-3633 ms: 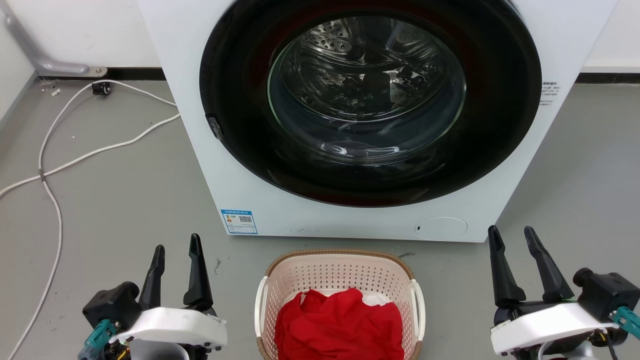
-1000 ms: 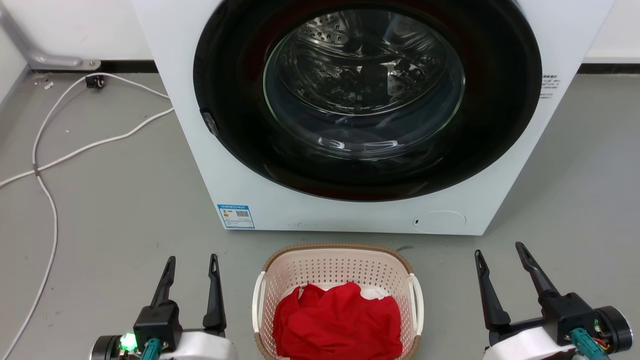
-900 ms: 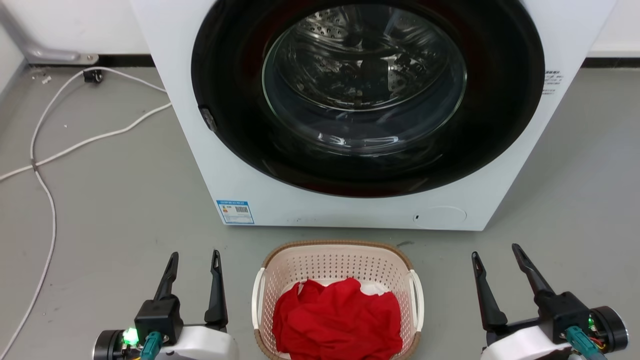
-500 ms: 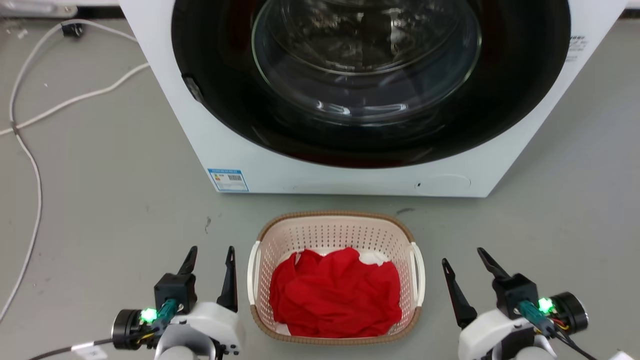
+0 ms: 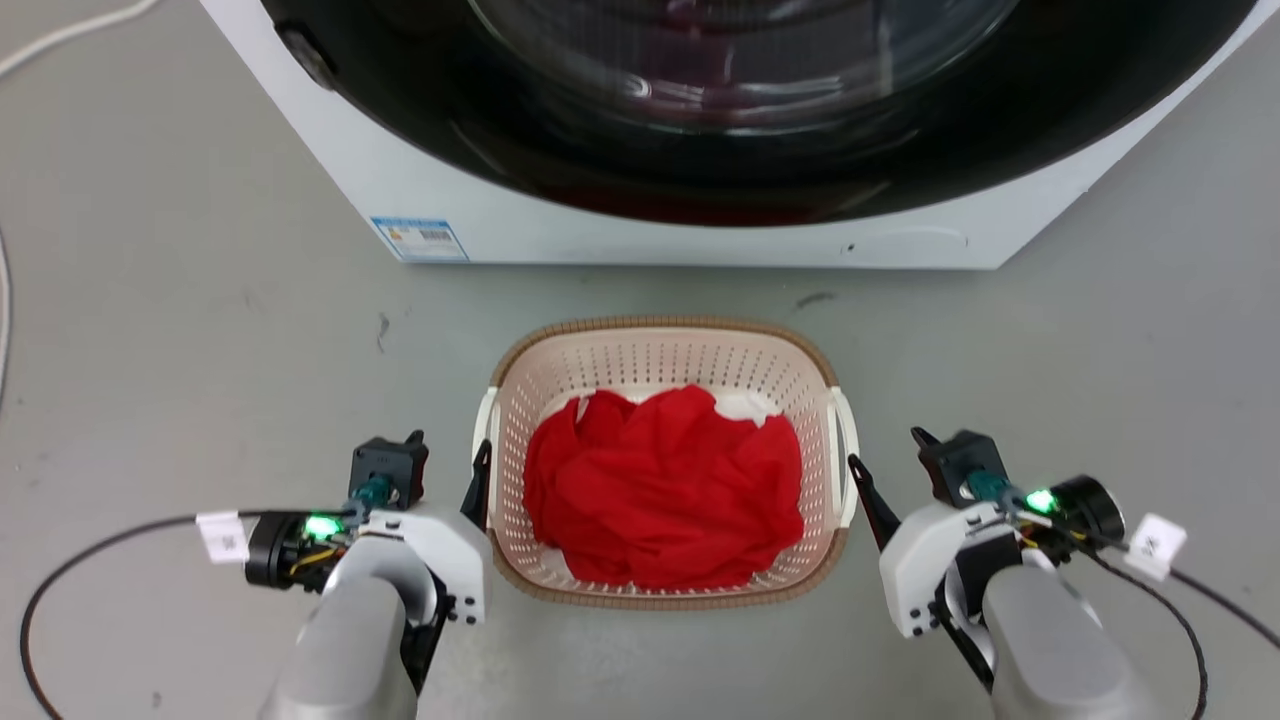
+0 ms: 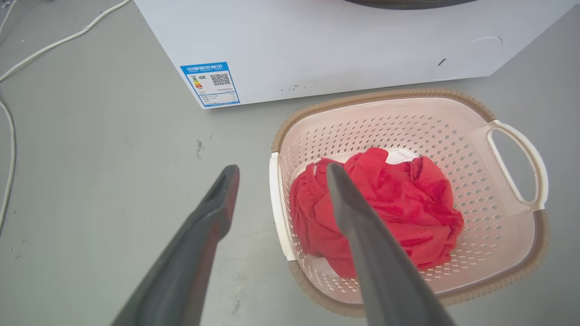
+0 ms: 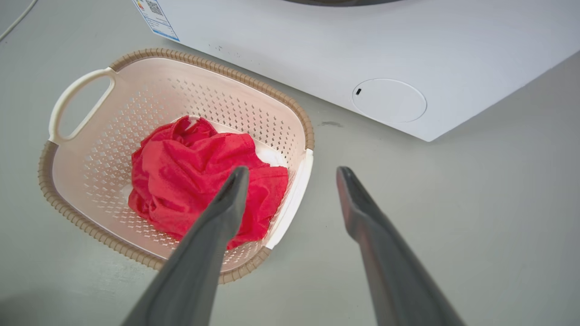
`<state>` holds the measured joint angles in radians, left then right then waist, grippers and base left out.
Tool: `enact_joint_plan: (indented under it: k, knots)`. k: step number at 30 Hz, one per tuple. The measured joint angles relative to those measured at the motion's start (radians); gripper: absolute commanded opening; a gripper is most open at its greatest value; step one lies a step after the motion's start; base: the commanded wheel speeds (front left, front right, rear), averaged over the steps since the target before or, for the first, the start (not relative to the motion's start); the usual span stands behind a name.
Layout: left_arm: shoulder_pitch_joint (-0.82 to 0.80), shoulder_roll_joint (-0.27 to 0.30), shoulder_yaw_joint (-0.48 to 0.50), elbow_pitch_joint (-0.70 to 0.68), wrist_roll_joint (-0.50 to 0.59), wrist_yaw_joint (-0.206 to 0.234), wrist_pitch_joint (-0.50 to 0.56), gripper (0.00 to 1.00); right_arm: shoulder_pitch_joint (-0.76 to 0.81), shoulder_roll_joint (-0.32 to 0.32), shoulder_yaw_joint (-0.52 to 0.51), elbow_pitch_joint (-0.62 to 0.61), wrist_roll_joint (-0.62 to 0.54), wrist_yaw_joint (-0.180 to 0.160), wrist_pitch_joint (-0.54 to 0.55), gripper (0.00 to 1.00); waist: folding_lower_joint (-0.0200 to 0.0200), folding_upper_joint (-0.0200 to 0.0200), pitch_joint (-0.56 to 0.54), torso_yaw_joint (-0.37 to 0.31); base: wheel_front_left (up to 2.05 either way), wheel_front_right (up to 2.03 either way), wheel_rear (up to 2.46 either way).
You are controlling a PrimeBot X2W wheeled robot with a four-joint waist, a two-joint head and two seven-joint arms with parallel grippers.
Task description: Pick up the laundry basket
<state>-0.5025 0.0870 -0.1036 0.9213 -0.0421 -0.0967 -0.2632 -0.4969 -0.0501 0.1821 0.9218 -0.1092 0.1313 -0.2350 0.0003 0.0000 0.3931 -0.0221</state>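
Note:
The laundry basket, pale pink with a brown woven rim, stands on the grey floor before the washing machine and holds a red cloth. My left gripper is open beside its left white handle. In the left wrist view the left gripper straddles that handle from above, one finger over the basket, one over the floor. My right gripper is open beside the right handle. The right wrist view shows the right gripper likewise straddling the handle of the basket.
The white washing machine with its dark round door stands close behind the basket. A white cable lies on the floor to the far left. Bare grey floor lies on both sides of the basket.
The head camera has tilted down, so the washer slid up the picture. Both grippers came inward to the basket's side handles and now point more steeply down. Both stay open.

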Motion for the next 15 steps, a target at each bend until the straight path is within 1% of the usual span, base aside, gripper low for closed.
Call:
enact_joint_plan:
  k: [7,8,9,15]
  knots:
    - [-0.166,0.01,-0.038,0.181,0.005,-0.017,0.0,1.0,-0.14,0.0,0.046,0.126,-0.003,0.0,0.059,1.0,-0.0001,0.0,0.105,0.002,0.0,0.0,0.0]
    - [-0.166,0.01,-0.038,0.181,0.005,-0.017,0.0,1.0,-0.14,0.0,0.046,0.126,-0.003,0.0,0.059,1.0,-0.0001,0.0,0.105,0.002,0.0,0.0,0.0]
    - [-0.204,0.011,-0.051,0.222,0.008,-0.019,0.0,1.0,-0.172,0.0,0.057,0.154,0.002,0.0,0.077,1.0,-0.0001,0.0,0.134,0.002,0.0,0.0,0.0]
    - [-0.283,0.017,-0.064,0.3,-0.001,-0.026,0.014,1.0,-0.242,0.0,0.095,0.207,0.032,0.0,0.122,1.0,-0.0001,0.0,0.198,0.003,0.0,0.0,0.0]
